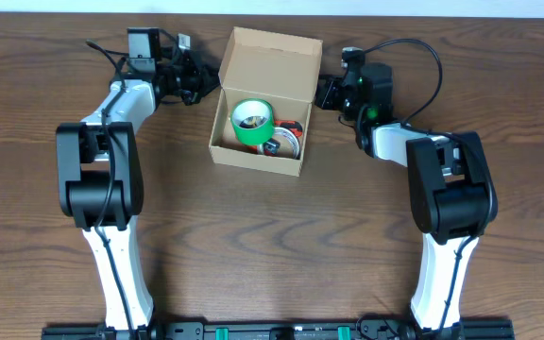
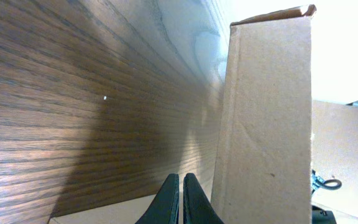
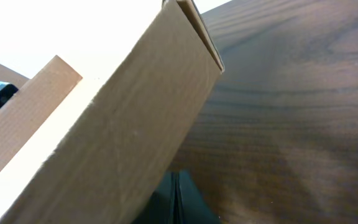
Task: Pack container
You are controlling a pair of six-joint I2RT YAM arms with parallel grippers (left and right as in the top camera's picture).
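While I watch from overhead, the wooden table (image 1: 272,246) fills the view, with the left arm (image 1: 102,179) and the right arm (image 1: 451,184) both reaching up from the near edge towards the far side. Between their wrists sits the container (image 1: 263,104), a tan cardboard box on the far middle of the table, its lid flap open and leaning back on the far side. Inside it I see a green tape roll (image 1: 251,123) towards the left and a second roll (image 1: 286,142), white with some orange, just beside it towards the near right corner. On the left wrist view the left gripper (image 2: 181,183) has its fingers pressed together, tips just beside the box's outer left wall. On the right wrist view the right gripper (image 3: 175,180) is likewise pinched together with nothing between the fingers, tucked close by the box's right wall; I cannot tell whether either one touches the cardboard.
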